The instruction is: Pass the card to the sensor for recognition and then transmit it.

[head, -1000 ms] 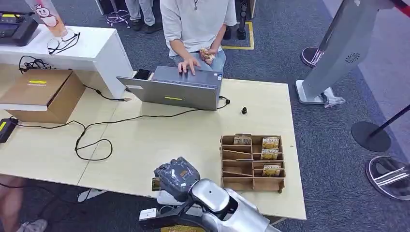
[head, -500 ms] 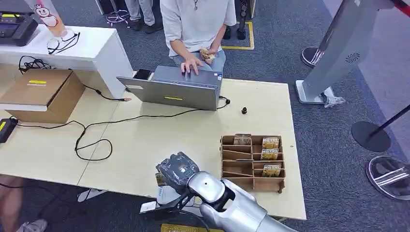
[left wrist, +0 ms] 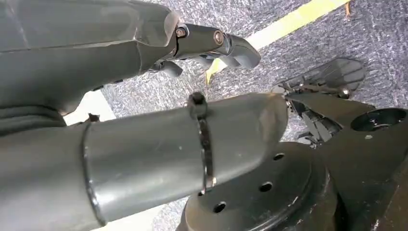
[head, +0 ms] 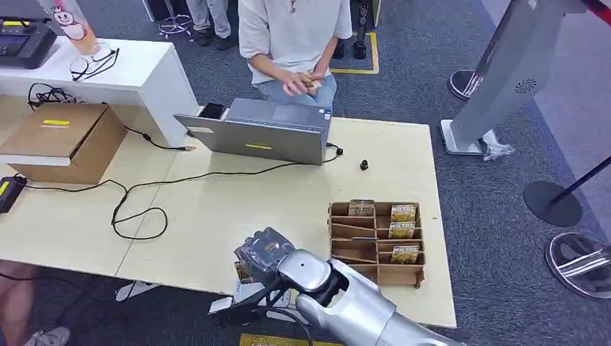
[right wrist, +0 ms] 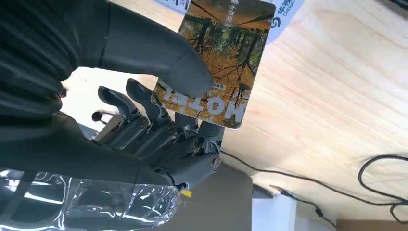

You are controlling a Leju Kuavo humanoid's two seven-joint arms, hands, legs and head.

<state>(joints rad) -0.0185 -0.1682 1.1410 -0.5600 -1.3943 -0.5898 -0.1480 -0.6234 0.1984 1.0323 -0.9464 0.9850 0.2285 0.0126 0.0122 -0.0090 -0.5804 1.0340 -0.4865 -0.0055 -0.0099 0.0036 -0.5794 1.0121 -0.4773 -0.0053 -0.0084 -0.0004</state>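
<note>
Wooden table (head: 216, 209): laptop (head: 259, 133), card rack (head: 376, 241), cable (head: 137, 209).

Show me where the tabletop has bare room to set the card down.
Bare wood lies between the black cable loop and the wooden organizer, ahead of the right hand holding the card. Another patch lies between laptop and organizer. The cardboard box corner is crowded.

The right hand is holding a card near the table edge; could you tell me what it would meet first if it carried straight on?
Probably bare table; the right hand with its card points roughly toward the black cable, though depth is unclear.
</note>
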